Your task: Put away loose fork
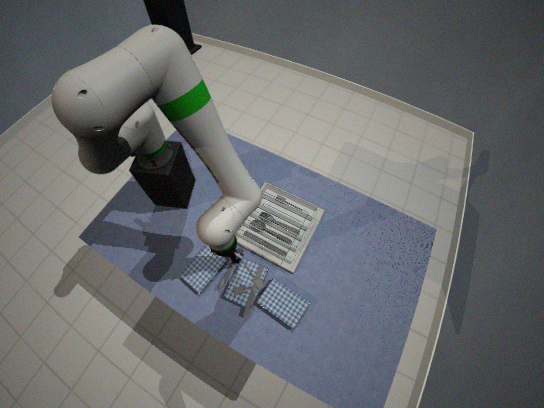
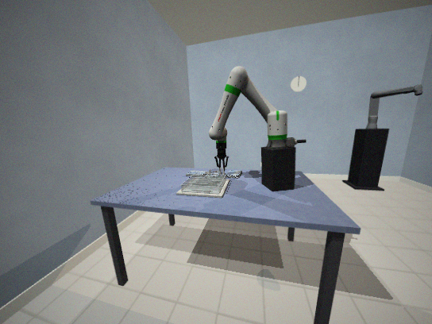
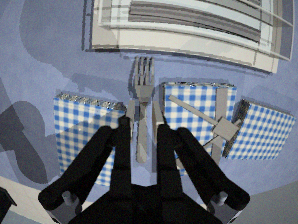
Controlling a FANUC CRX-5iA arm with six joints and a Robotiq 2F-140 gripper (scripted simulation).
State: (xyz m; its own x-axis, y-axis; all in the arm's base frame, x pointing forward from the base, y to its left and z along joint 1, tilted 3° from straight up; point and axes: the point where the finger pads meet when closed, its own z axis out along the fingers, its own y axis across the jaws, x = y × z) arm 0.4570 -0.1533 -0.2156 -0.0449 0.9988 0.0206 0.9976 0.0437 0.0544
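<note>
Your gripper (image 1: 235, 258) (image 2: 221, 168) (image 3: 143, 109) stands slightly apart, holding nothing, around the loose fork (image 1: 225, 278) (image 3: 144, 91). In the wrist view, the tray (image 1: 305, 250) (image 2: 202, 191) (image 3: 185, 59) lies toward one o'clock.

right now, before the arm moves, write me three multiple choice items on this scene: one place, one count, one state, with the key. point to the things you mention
1. In the wrist view, where is the loose fork?
a) In a tray slot
b) Between the left and middle napkins
c) Right of all the napkins

2. How many blue-and-white checked napkins are there?
a) Two
b) Three
c) Four

3. How do the gripper's fingers stand?
a) Pressed together
b) Shut on a napkin
c) Apart, gripping nothing

1 b: the loose fork (image 1: 225, 279) (image 3: 144, 92) shows in the gap between the left napkin (image 1: 200, 272) (image 3: 82, 130) and the middle napkin (image 1: 240, 280) (image 3: 193, 105).
2 b: those two plus the right napkin (image 1: 284, 303) (image 3: 262, 130).
3 c: in the wrist view, gaps show on both sides of the fork's handle between the fingers of the gripper (image 1: 236, 258) (image 2: 221, 169) (image 3: 143, 109).
</note>
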